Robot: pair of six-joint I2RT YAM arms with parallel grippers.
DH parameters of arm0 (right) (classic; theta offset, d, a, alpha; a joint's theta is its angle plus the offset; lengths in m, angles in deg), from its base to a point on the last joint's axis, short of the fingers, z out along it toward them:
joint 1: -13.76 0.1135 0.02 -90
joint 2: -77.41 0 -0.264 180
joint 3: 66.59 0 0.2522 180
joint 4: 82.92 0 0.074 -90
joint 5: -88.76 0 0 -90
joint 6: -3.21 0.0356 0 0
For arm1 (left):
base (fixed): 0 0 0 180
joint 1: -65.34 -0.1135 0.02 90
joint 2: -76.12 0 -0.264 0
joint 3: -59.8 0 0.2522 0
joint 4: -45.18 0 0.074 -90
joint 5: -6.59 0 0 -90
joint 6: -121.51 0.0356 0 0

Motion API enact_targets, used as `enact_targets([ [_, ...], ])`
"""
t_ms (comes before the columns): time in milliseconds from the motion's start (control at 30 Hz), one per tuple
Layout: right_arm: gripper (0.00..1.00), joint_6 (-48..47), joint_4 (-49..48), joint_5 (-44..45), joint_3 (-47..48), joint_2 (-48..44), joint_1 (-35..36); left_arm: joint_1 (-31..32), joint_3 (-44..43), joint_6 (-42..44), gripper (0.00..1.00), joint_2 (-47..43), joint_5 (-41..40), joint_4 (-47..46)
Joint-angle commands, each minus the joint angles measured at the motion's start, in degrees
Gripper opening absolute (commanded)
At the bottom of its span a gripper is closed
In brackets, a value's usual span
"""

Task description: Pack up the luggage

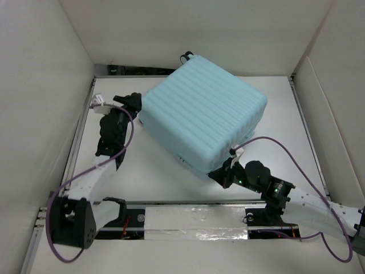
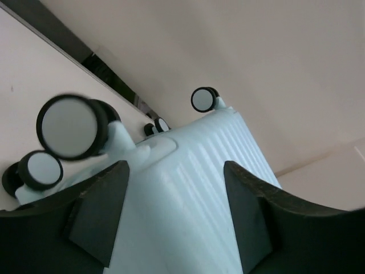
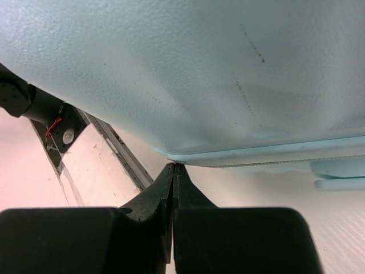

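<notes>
The luggage is a large pale aqua ribbed suitcase lying flat and closed in the middle of the table, turned at an angle. My left gripper is open at its left corner, by the black-and-white wheels. In the left wrist view the gripper frames the ribbed shell without touching it. My right gripper is shut at the near corner. In the right wrist view its tips touch the lower rim of the shell, with nothing visible between them.
White panel walls enclose the table on the left, back and right. A metal rail with silver tape runs along the near edge. Purple cables loop off both arms. A dark gap lies behind the suitcase.
</notes>
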Motion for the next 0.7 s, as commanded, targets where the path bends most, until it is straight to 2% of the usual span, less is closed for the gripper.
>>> enact_targets([
  [0, 0.00, -0.90, -6.31, 4.43, 3.27, 0.57, 0.07, 1.91, 6.58, 1.39, 0.63, -9.86, -3.90, 1.38],
  [33, 0.00, -0.81, -6.75, 4.43, 2.74, 1.10, 0.07, 3.41, 8.78, 2.61, 0.57, -13.97, -3.81, 1.47],
  [167, 0.00, -0.20, -9.65, 4.08, 1.25, 3.12, 0.07, 11.49, 17.74, 9.73, 0.33, -18.22, 1.02, 7.25],
  [233, 0.00, -0.11, -9.74, 4.25, 0.98, 3.83, 0.59, 17.62, 20.30, 11.76, 0.20, -18.84, -0.55, 12.44],
  [300, 0.00, 0.33, -9.83, 5.13, 0.28, 3.83, 0.59, 21.42, 25.04, 11.25, 0.11, -19.81, -0.91, 11.94],
  [367, 0.03, 0.77, -9.74, 5.57, -0.16, 3.74, 0.59, 27.14, 28.99, 8.88, 0.11, -19.20, -0.56, 9.57],
  [400, 0.14, 0.95, -9.65, 5.83, -0.34, 3.74, 0.59, 28.89, 29.62, 8.26, 0.17, -18.50, -1.00, 7.47],
  [467, 0.24, 1.38, -10.00, 6.10, -0.69, 4.00, 0.59, 31.36, 29.37, 7.81, 0.30, -15.09, -1.09, 6.05],
  [500, 0.32, 1.39, -10.01, 5.93, -0.52, 4.09, 0.59, 31.90, 28.93, 8.16, 0.40, -13.93, 0.04, 3.95],
  [600, 0.40, 1.30, -9.39, 5.49, 0.10, 5.23, 0.59, 31.90, 27.79, 8.86, 0.48, -9.62, 3.04, -1.14],
  [667, 0.41, 1.39, -8.87, 5.40, 0.54, 5.94, 0.59, 31.90, 25.86, 9.57, 0.48, -6.12, 4.53, -2.39],
])
